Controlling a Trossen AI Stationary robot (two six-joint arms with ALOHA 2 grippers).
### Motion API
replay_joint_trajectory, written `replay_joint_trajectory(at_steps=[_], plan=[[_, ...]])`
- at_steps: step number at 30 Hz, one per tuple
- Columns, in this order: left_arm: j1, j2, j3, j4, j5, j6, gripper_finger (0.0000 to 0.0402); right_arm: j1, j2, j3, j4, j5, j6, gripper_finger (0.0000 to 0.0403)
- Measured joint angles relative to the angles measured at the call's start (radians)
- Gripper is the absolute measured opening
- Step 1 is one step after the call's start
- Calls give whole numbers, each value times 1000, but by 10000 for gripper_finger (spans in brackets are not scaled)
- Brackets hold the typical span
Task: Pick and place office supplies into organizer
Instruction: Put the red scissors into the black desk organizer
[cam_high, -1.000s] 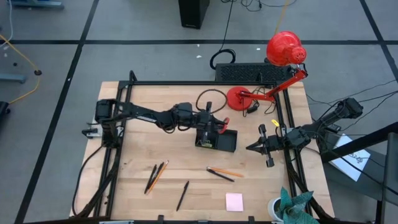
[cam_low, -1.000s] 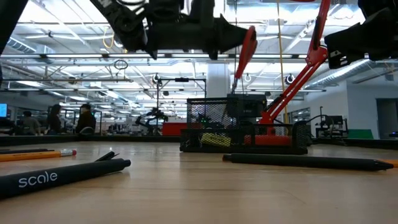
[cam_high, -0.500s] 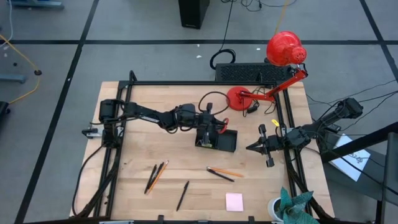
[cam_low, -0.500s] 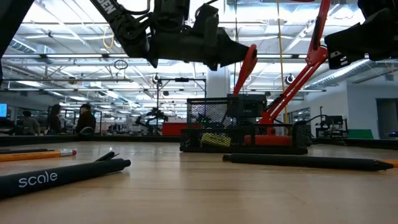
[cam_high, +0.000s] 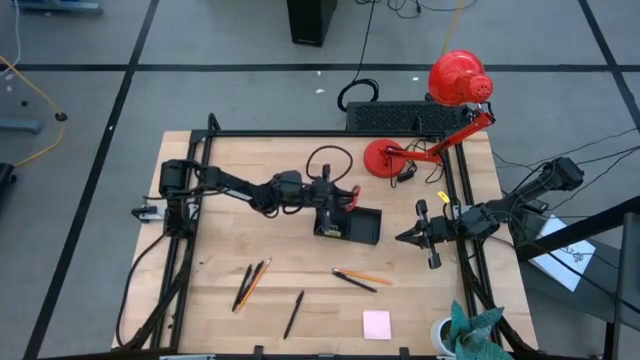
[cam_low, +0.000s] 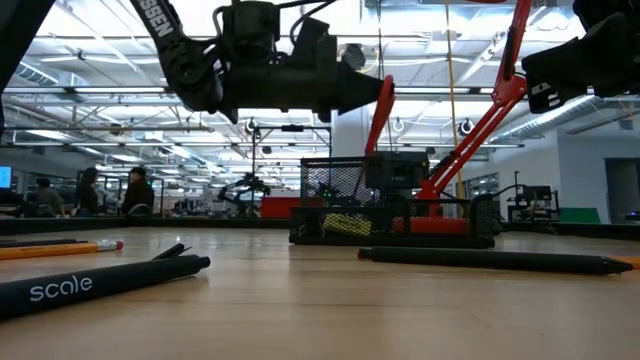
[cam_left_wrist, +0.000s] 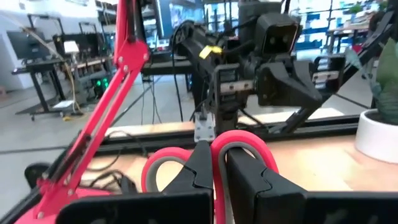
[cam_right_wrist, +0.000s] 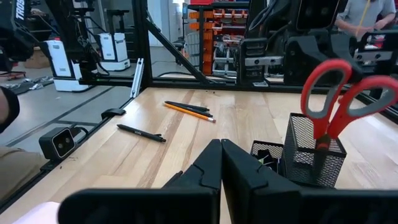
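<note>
Your left gripper (cam_high: 345, 197) pinches the scissors (cam_right_wrist: 336, 93), blades down in the organizer (cam_high: 362, 228); you see handles upright. Right gripper (cam_high: 405, 238) waits clenched, empty.

I note the red-handled scissors (cam_right_wrist: 341, 93) standing handles-up in the taller mesh section of the black organizer (cam_high: 352, 225), mid-bench. Two pens and an orange pencil (cam_high: 250, 283) lie toward the front-left; another pen (cam_high: 293, 314) near the front edge; pen-and-pencil pair (cam_high: 360, 278) front of organizer; pink sticky-note pad (cam_high: 377, 324) at front-right.
</note>
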Motion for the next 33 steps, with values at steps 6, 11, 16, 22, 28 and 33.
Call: replay_joint_trajectory(at_steps=[6, 11, 16, 22, 28, 33], plan=[[-1, 0, -15, -2, -22, 2, 15, 0, 0, 0, 1, 0, -1, 0], [-1, 0, -26, -18, -42, 1, 13, 0, 0, 0, 1, 0, -3, 0], [-1, 0, -39, -21, -62, -5, 19, 0, 0, 0, 1, 0, -3, 0], [-1, -1, -39, -27, -67, -28, 34, 0, 0, 0, 1, 0, -3, 0], [-1, -1, -39, -61, -42, -63, 100, 0, 0, 0, 1, 0, -4, 0], [-1, -1, -39, -59, -40, -69, 153, 0, 0, 0, 1, 0, -4, 0]])
